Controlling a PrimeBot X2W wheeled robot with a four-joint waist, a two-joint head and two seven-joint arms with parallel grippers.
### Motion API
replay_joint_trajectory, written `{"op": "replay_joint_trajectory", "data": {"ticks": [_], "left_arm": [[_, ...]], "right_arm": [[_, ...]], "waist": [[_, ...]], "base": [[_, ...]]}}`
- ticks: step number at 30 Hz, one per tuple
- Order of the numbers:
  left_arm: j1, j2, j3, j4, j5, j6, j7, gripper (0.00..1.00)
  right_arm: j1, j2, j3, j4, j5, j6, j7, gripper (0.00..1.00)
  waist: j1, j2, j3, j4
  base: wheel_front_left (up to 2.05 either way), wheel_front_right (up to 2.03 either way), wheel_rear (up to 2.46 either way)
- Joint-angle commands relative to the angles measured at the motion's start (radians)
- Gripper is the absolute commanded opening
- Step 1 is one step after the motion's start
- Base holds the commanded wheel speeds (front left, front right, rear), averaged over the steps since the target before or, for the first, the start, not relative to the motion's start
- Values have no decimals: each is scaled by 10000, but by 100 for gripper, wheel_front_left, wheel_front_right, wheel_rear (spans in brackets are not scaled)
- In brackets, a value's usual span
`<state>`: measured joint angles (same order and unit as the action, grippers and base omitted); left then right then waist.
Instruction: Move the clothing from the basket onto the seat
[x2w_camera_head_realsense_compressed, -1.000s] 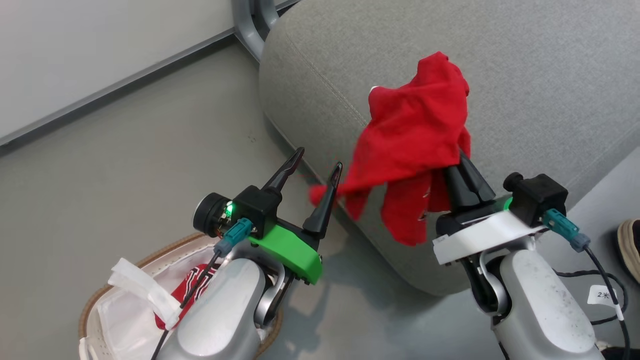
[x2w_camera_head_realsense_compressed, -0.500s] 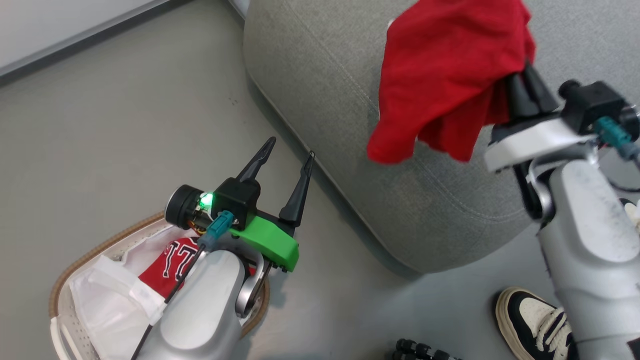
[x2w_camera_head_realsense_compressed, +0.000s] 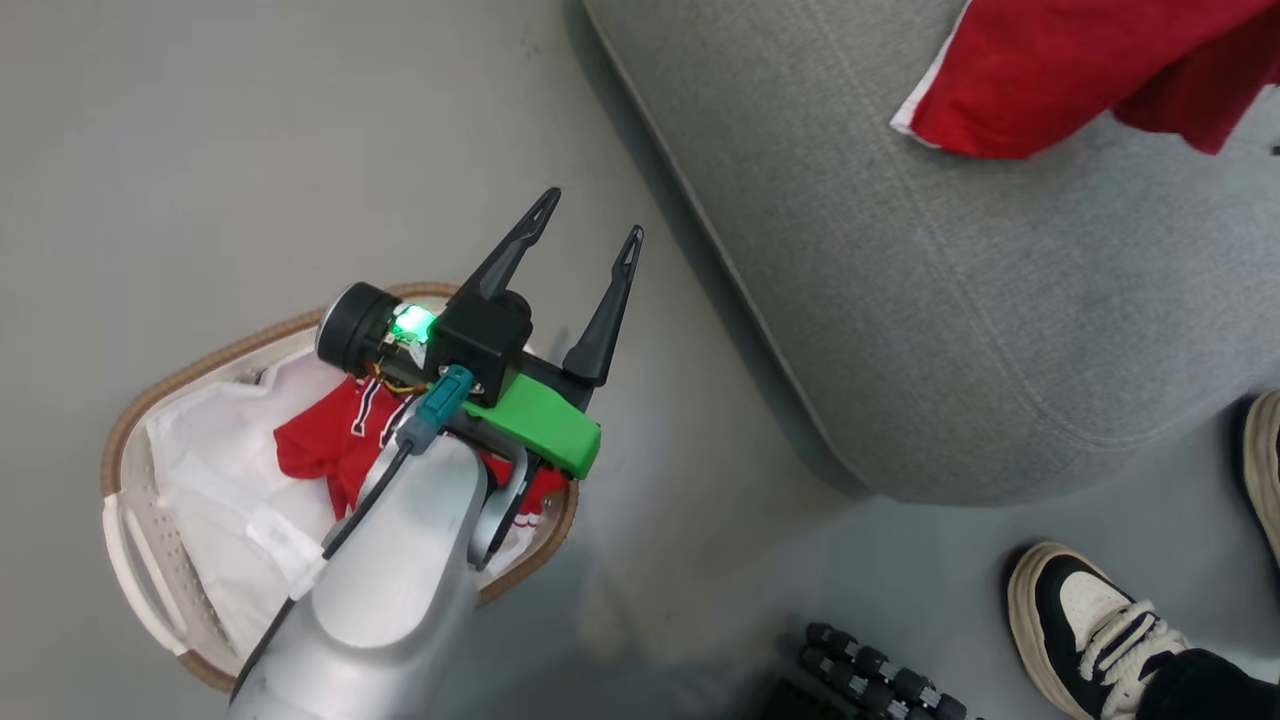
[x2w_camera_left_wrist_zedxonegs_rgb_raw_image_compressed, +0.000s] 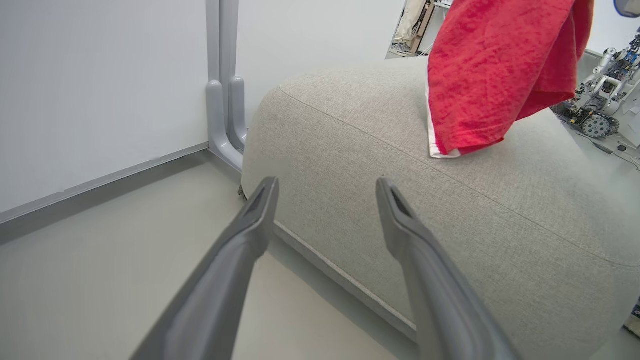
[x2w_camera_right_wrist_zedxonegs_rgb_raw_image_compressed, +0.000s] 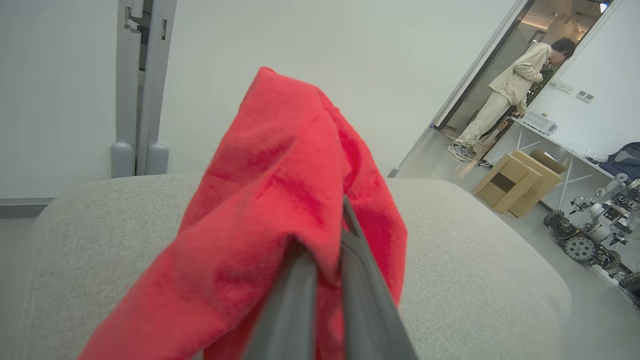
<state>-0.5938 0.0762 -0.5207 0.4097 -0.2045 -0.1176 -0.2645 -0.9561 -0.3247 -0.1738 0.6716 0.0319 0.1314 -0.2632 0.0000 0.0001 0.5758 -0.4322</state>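
Grey floor (x2w_camera_head_realsense_compressed: 250, 150): bore basket (x2w_camera_head_realsense_compressed: 125, 470) near seat (x2w_camera_head_realsense_compressed: 950, 330) | left gripper (x2w_camera_head_realsense_compressed: 588, 215): hovered above basket, jaws wide, gripped nothing | right gripper (x2w_camera_right_wrist_zedxonegs_rgb_raw_image_compressed: 325, 250): jaws narrow, pinched red garment (x2w_camera_right_wrist_zedxonegs_rgb_raw_image_compressed: 280, 165), hung over seat | basket: kept second red garment (x2w_camera_head_realsense_compressed: 320, 445) on white liner (x2w_camera_head_realsense_compressed: 215, 440)

Basket (x2w_camera_head_realsense_compressed: 150, 590) – clothing (x2w_camera_head_realsense_compressed: 310, 450) inside – left of seat (x2w_camera_head_realsense_compressed: 950, 300)

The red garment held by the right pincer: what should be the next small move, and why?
Probably lower the right pincer a little and open it: the red garment it clamps hangs above the seat, while another red piece waits in the basket.
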Motion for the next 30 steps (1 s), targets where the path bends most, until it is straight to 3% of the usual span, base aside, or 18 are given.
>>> {"op": "replay_joint_trajectory", "data": {"ticks": [1,4,5,6,18,30], "left_arm": [[-211,26,33,-43,68,-36,1,100],[-288,49,135,-38,132,-49,1,100],[-291,60,176,-31,139,-50,2,100],[-282,74,223,-29,154,-52,2,100],[225,-23,702,-80,203,-18,2,100],[1700,-23,2119,-632,260,296,2,100]], "right_arm": [[-167,-59,-287,156,-116,-14,-21,0],[-218,6,-944,614,-401,-14,-21,1],[-188,102,-1028,695,-454,-14,-21,34],[-133,187,-1102,758,-526,-14,-21,100],[1916,975,-1412,391,-528,-14,-21,100],[3931,1503,-60,-915,164,-14,-21,100]], "waist": [[0,-1,873,843],[0,-1,1075,1026],[0,-1,1105,1056],[0,-1,1123,1076],[0,-1,429,1028],[0,-1,-1159,1268]], "base": [[0,0,0],[0,0,0],[0,0,0],[0,0,0],[0,0,0],[0,0,0]]}}
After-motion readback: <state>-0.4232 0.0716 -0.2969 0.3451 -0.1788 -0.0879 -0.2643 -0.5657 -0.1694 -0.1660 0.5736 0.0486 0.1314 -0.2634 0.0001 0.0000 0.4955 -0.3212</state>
